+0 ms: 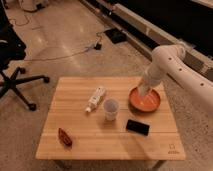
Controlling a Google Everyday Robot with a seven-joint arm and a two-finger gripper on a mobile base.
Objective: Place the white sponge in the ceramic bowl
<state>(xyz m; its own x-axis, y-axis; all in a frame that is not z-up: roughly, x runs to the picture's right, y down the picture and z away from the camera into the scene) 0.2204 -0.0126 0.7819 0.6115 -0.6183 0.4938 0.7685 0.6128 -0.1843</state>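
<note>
Up above the bowl with the gripper, tip well clear of the rim, reaching in steeply from behind the bowl and to its right. Cannot tell whether clenched or released: too merged with the pale patch at the tip. Probably the sponge, white against the orange, at the gripper's tip, hard to say how near the inner wall. No telling its long axis from here. Now the relation that counts: at the gripper's tip and over the bowl, not off to either side of the bowl, so nothing to carry across. Only the one arm on this rig, no choice of hand to weigh. Most likely calls for a lowering and a letting-go, then a lift up and back over the far rim. Worth watching that rim: close on the arm's side, easy to nudge on the way out. Left of the bowl, apart from it, a cup; further left, a bottle lying down; in front of the bowl, a dark phone. None of them in the path of an upward exit.
</note>
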